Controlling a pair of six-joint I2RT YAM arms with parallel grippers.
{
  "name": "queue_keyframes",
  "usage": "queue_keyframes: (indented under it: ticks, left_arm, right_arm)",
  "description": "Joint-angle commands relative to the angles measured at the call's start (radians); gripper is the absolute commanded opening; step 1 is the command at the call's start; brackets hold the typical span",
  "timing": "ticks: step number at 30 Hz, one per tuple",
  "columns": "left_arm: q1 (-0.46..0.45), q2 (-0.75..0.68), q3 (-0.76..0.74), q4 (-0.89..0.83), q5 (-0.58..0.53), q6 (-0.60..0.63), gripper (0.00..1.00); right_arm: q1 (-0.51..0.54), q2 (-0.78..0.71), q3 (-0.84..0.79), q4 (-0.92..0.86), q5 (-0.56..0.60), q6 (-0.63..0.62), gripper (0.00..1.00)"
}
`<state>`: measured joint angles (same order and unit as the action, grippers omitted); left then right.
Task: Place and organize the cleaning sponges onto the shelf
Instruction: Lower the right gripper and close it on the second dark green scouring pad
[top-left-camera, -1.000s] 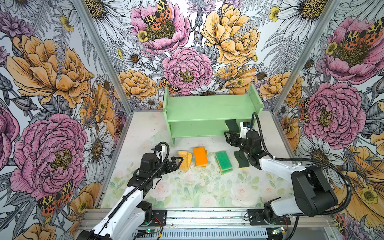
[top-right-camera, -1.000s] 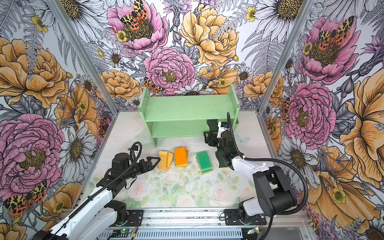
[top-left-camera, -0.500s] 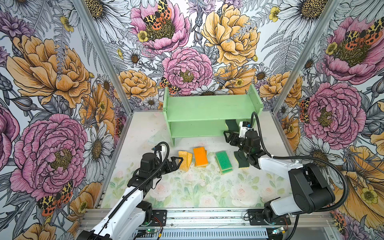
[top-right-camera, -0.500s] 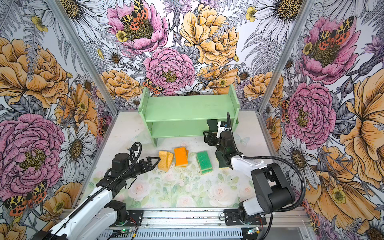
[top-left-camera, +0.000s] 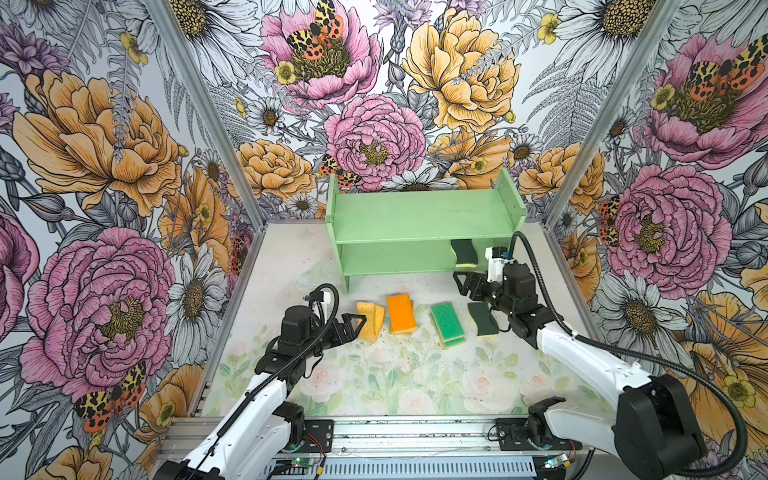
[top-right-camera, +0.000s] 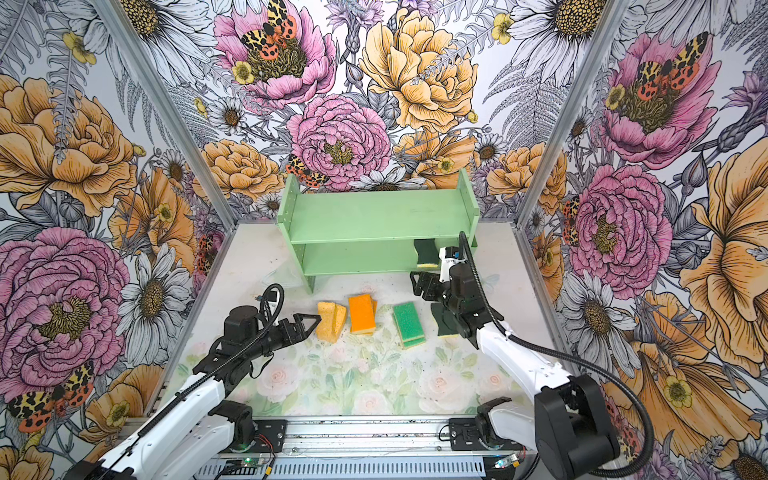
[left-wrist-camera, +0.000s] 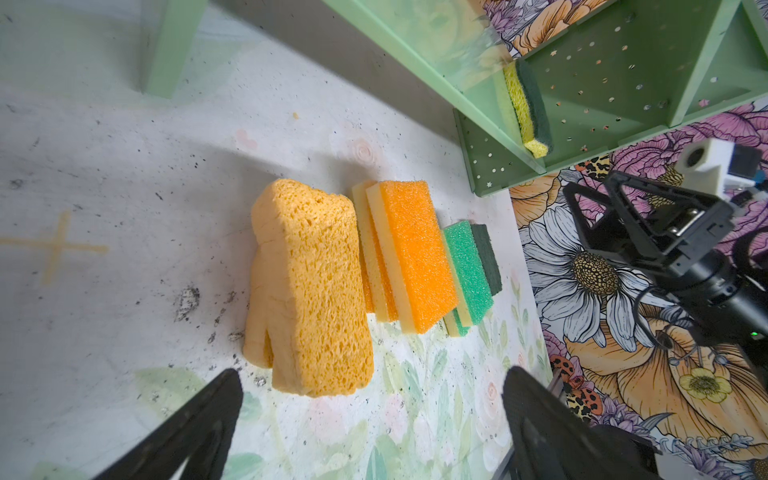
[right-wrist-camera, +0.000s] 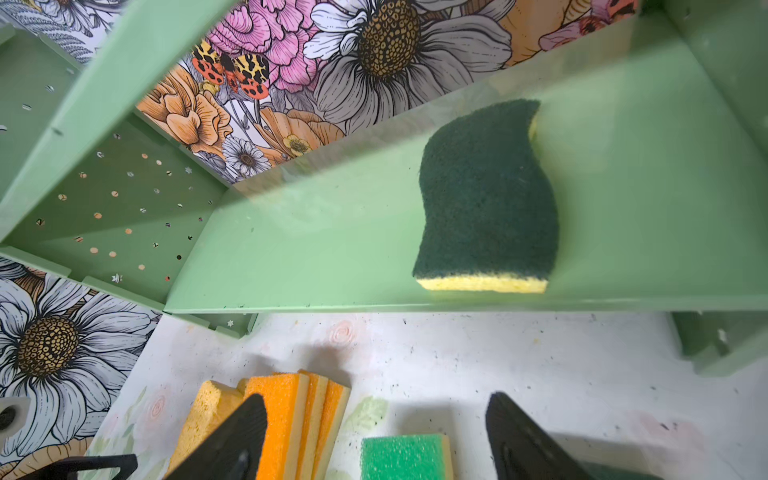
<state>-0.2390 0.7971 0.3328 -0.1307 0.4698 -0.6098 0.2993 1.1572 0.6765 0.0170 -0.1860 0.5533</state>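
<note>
Right hand (top-left-camera: 463, 285) spread, empty, above speckled floral tabletop (top-left-camera: 374, 376); flowered walls (top-left-camera: 124, 166) around.

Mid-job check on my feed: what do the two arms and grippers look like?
The left arm and right arm have white link shells and black joint housings. The left gripper and right gripper are black, with hollow triangular fingers. A black ribbed cable loops over each wrist, beside a white camera mount.

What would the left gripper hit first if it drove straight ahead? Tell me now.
The nearer porous yellow sponge: in the left wrist view it lies straight ahead of the left gripper, left of centre between its open jaws. The orange-topped sponges sit beyond it. How small the gap is remains unclear.
</note>
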Motion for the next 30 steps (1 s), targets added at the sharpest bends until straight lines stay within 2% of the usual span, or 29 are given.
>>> queue_keyframes:
  ticks: [1, 7, 13, 24, 30]
  left_arm:
    - [0.003, 0.012, -0.001, 0.020, 0.024, 0.022, 0.99]
    - [-0.003, 0.036, 0.012, 0.025, 0.027, 0.021, 0.99]
    - [-0.014, 0.042, 0.023, 0.022, 0.027, 0.013, 0.99]
    - [-0.037, 0.042, 0.036, 0.008, -0.006, -0.001, 0.99]
    - [-0.043, 0.065, 0.034, 0.056, -0.012, -0.033, 0.99]
  right_arm:
    - [-0.016, -0.070, 0.017, -0.236, 0.070, -0.010, 0.89]
    - [-0.055, -0.091, -0.004, -0.393, 0.111, 0.074, 0.93]
    - [-0.078, -0.005, -0.013, -0.442, 0.118, 0.140, 0.99]
    - [-0.079, 0.119, -0.022, -0.483, 0.124, 0.140, 1.00]
    - [-0.078, 0.166, -0.011, -0.534, 0.138, 0.104, 0.99]
